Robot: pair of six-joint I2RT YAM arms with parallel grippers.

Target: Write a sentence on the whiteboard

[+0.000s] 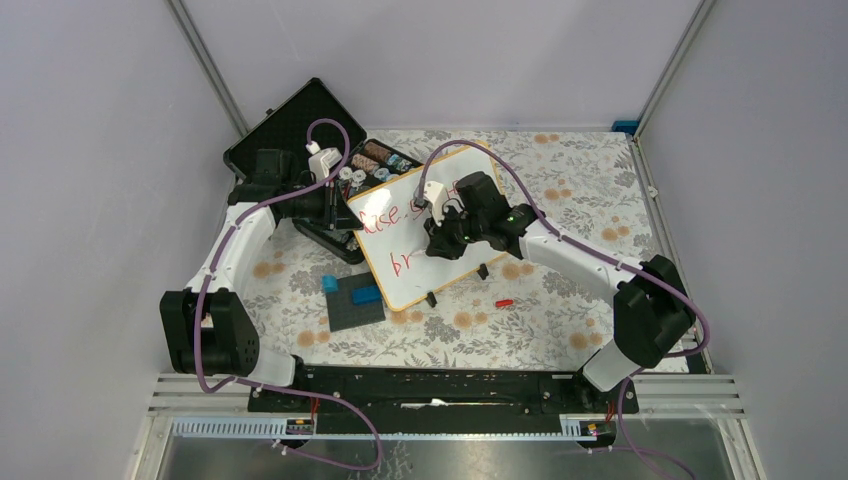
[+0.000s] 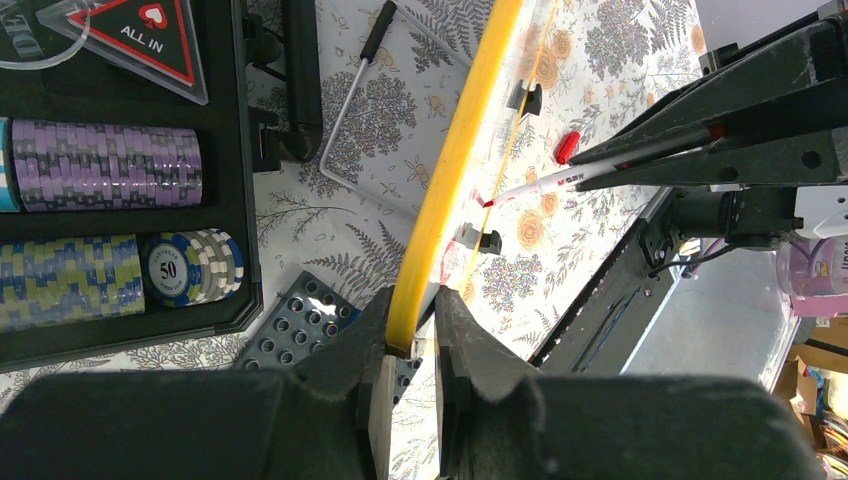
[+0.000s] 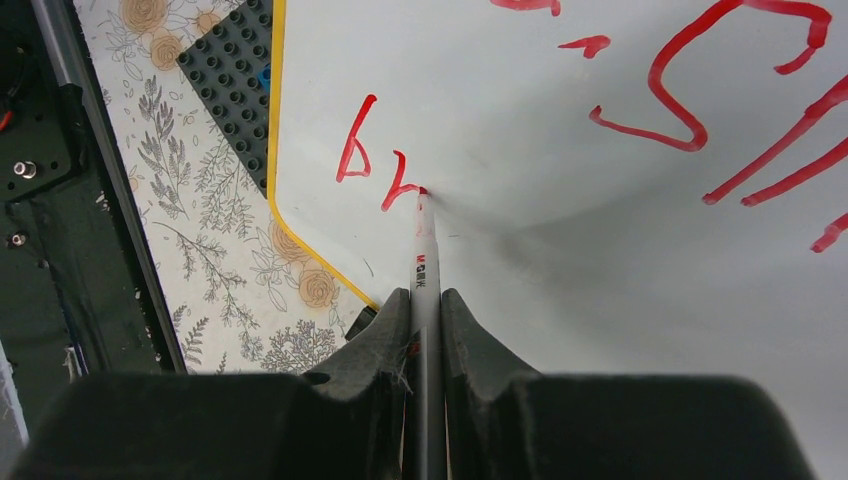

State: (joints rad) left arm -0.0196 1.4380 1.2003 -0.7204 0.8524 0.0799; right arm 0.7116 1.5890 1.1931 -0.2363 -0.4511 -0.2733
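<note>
Right gripper [image 3: 425, 300] — clenched on marker [image 3: 424, 250], tip touching whiteboard [image 3: 560, 280] mid-table, just after "br" of sentence [image 3: 352, 150]. Left gripper [image 2: 410, 320] — pinching whiteboard's edge. Advice: press lightly, evenly; brace edge against each stroke.

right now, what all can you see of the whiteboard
The whiteboard is a white rectangle with a thin yellowish frame, rounded corners and two small black feet on its lower edge. It stands tilted over the flowered cloth. The left gripper clamps its edge; the marker tip touches its red writing, beside "br".
</note>
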